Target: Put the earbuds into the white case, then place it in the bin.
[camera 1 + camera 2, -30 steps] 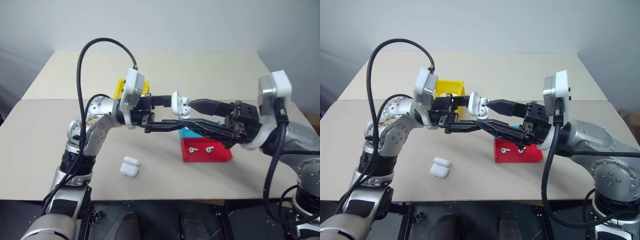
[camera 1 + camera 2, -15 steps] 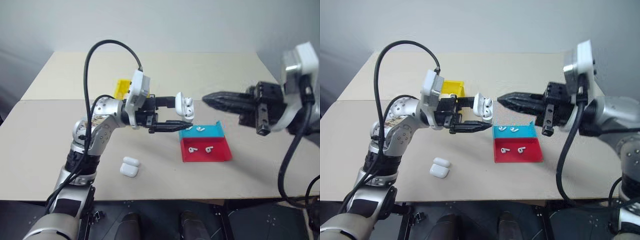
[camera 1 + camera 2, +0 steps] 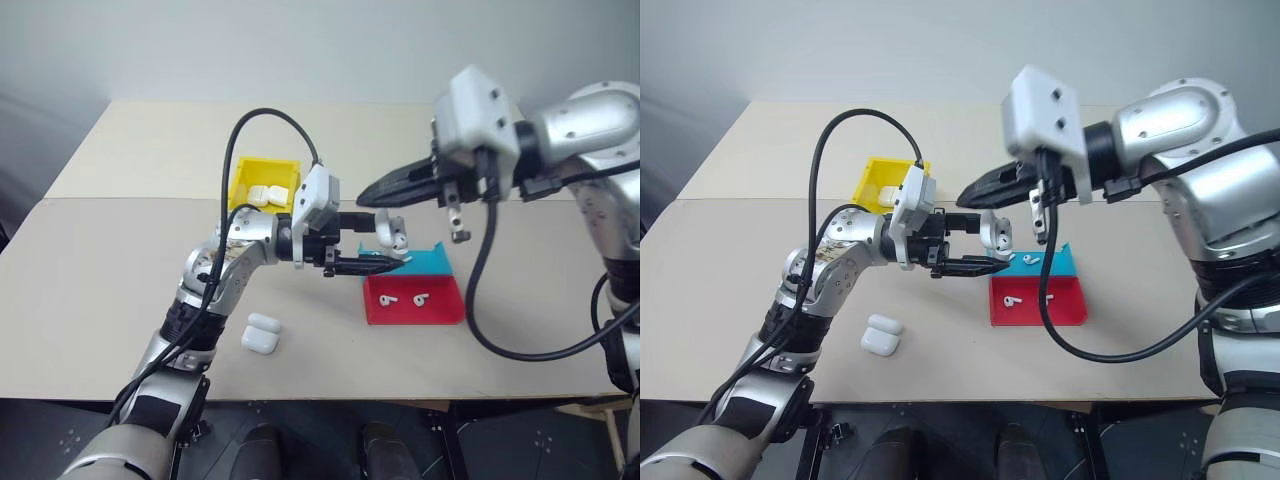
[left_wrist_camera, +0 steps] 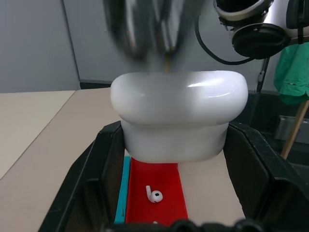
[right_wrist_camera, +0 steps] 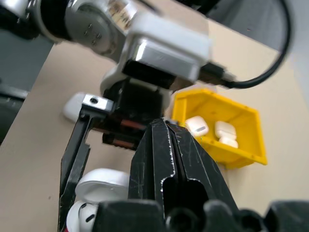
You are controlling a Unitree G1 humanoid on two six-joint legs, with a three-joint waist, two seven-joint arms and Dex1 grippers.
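Left eye view: the right gripper (image 3: 368, 190), fingers now pressed together, has swung to 12 o'clock above the white case (image 3: 389, 229) pinched by the left gripper (image 3: 392, 243), likely to shut its lid.

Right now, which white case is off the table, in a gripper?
The white case clamped in the left gripper, held above the red-and-blue tray. The others lie in the yellow bin or as a pair on the table.

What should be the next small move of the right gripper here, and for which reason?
Probably press the lid shut: the left gripper holds the white case with its lid open, and the shut right gripper hangs just above it. Closing must come before the yellow bin.
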